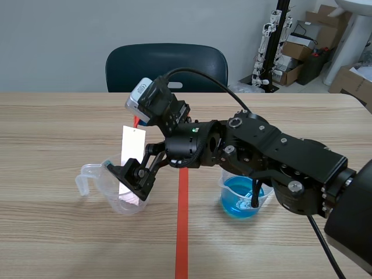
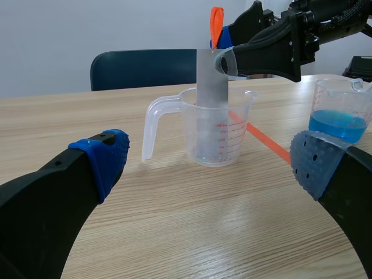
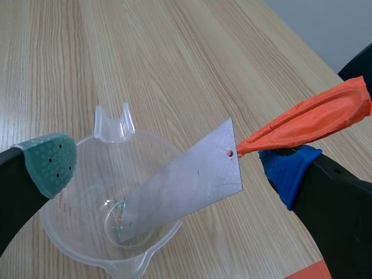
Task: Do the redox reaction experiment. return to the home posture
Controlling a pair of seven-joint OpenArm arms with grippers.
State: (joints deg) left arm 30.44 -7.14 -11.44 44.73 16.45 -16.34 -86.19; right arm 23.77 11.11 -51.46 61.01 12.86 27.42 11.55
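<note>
Right pincer [image 3: 168,168] gapes wide around the grey metal sheet [image 3: 186,186] leaning in the clear plastic measuring cup [image 3: 75,232]; best withdraw upward, clear of its orange tag [image 3: 314,119]. Left pincer [image 2: 212,161] wide, empty.

Pale wall [image 1: 58,40], dark chair [image 1: 166,67] behind wooden table [image 1: 58,128], cardboard boxes [image 1: 302,49].

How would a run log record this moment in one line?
right gripper open over measuring cup | metal strip leaning inside | left gripper open
</note>
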